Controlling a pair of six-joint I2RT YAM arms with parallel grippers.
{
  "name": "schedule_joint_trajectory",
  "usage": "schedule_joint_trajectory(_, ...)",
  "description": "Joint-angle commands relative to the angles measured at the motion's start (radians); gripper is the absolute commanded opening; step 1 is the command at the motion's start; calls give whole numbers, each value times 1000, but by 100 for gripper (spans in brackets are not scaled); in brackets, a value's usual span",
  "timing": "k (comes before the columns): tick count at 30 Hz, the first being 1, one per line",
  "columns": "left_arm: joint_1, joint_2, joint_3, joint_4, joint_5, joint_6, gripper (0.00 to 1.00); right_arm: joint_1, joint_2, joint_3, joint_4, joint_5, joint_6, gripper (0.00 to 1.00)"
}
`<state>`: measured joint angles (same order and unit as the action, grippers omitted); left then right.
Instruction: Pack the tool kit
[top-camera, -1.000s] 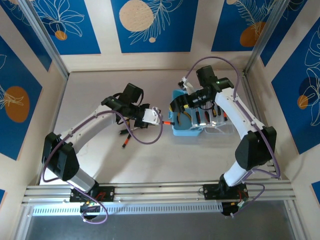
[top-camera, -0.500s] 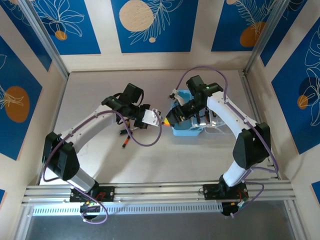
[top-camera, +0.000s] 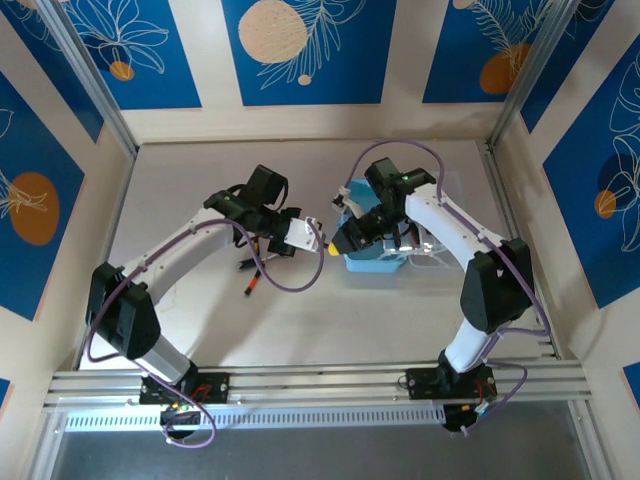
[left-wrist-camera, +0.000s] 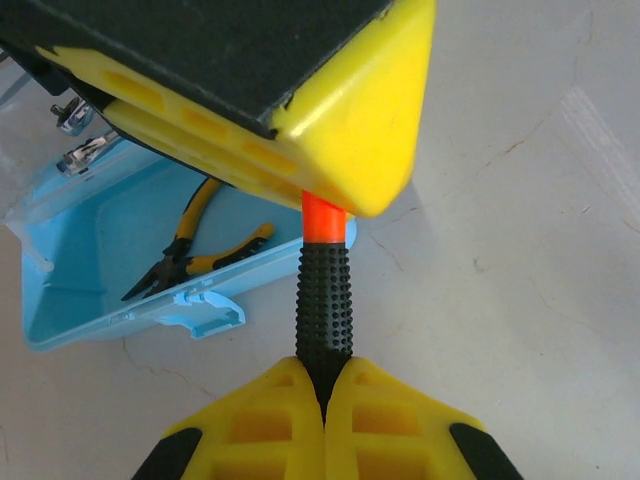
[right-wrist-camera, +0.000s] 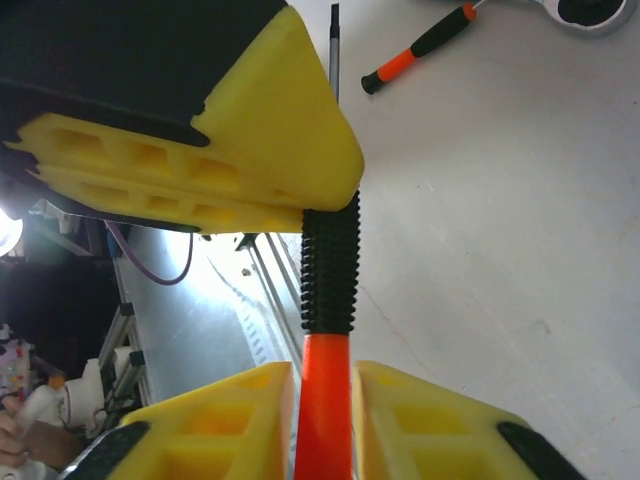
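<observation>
left gripper (left-wrist-camera: 322, 375) pinching screwdriver (left-wrist-camera: 323, 300) (black grip) | right gripper (right-wrist-camera: 323, 375) astride orange end, cannot tell if clamped

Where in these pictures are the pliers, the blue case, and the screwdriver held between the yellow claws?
pliers (left-wrist-camera: 172, 265), left wrist view, at the joint.
blue case (left-wrist-camera: 90, 240), left wrist view, on its bare inside floor.
screwdriver (left-wrist-camera: 323, 310), left wrist view, on the black knobbly grip.
</observation>
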<state>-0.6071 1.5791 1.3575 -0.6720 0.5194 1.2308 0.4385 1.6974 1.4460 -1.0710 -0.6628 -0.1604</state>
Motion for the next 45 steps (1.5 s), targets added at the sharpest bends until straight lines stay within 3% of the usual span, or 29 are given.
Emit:
schedule_joint_trajectory(1,-7,18,42,-23,24,21,0,8,21,31,-30,-31,-16,11)
schedule_joint_trajectory(4,-7,20,40,7,6,-13,1,8,23,36,-33,-22,-16,0)
schedule_joint_trajectory(7,-6,7,7,114,-44,-111,54,0,9,32,-20,3,-3,0)
schedule_joint_trajectory(9,-4,-11,-28,220,-110,-207,83,-16,-13,22,-1,30,15,0)
schedule_joint_trajectory(10,-3,-21,-46,288,-165,-278,95,-31,-32,13,15,48,27,0)
schedule_joint_trajectory(11,0,-31,-57,342,-223,-344,100,-47,-52,4,30,69,43,0)
schedule_joint_trajectory(15,53,-18,29,336,-414,-633,99,-147,-173,-45,116,202,127,0)
schedule_joint_trajectory(18,126,21,100,252,-484,-856,100,-221,-256,-61,135,403,184,0)
schedule_joint_trajectory(22,191,7,20,301,-491,-1068,100,-322,-303,-47,89,750,291,0)
schedule_joint_trajectory(25,223,-1,-37,325,-501,-1184,100,-389,-299,-36,26,917,337,0)
schedule_joint_trajectory(34,270,70,-69,299,-434,-1294,100,-450,-232,-9,-41,1105,343,0)
schedule_joint_trajectory(45,270,99,-76,309,-381,-1295,100,-482,-129,-29,56,1025,316,0)
